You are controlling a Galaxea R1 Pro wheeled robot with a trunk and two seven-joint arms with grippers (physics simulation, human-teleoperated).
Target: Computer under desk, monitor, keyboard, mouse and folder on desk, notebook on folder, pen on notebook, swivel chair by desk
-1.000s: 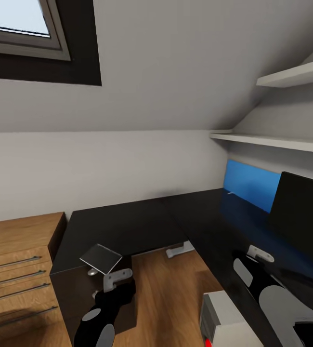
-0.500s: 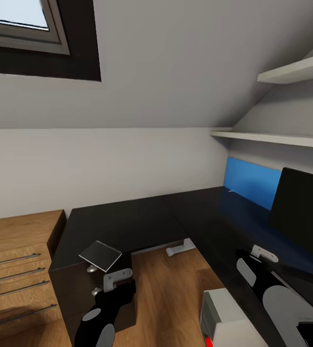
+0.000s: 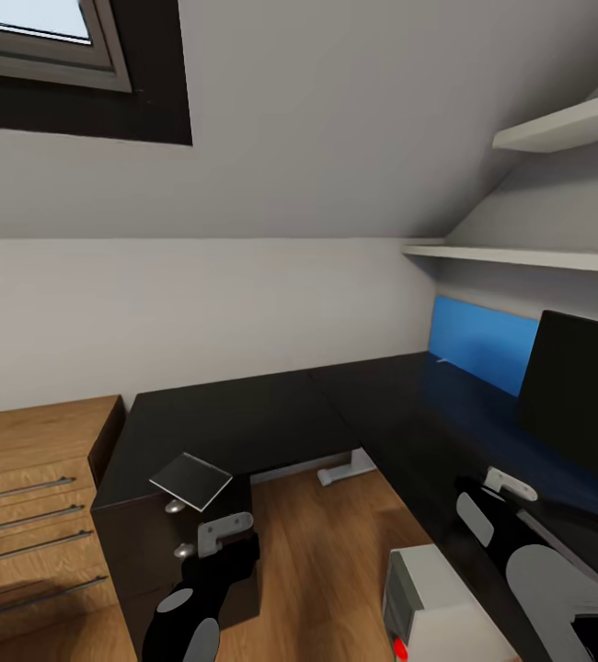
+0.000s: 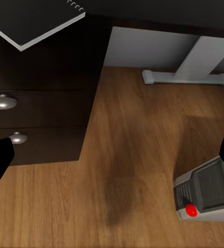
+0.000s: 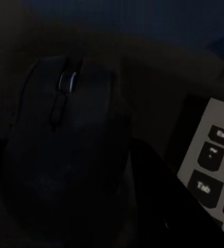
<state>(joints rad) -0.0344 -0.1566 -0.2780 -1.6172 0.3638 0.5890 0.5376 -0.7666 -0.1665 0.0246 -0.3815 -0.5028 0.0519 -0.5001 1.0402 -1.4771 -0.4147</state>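
The black L-shaped desk (image 3: 244,418) fills the corner ahead. The thin grey notebook (image 3: 190,480) (image 4: 34,23) lies at its near left end, above the drawer unit. My left gripper (image 3: 221,531) (image 4: 113,157) hangs open over the wooden floor just in front of it, holding nothing. The monitor (image 3: 580,395) stands on the desk at the right. My right gripper (image 3: 506,483) is low over the desk there, its fingers closed around the black mouse (image 5: 65,144), beside the keyboard (image 5: 215,170). The computer (image 3: 428,602) (image 4: 207,191) stands on the floor by the desk. Folder, pen and swivel chair are out of view.
A low light-wood cabinet (image 3: 32,487) stands left of the desk. A blue panel (image 3: 478,342) runs along the wall behind the monitor, under white shelves (image 3: 520,257). The desk's white leg (image 3: 345,473) and drawer knobs (image 4: 3,102) are close to my left gripper.
The whole picture has shifted slightly upward, so the camera has moved. Both arms keep their places in it, and the notebook still lies on the desk corner.
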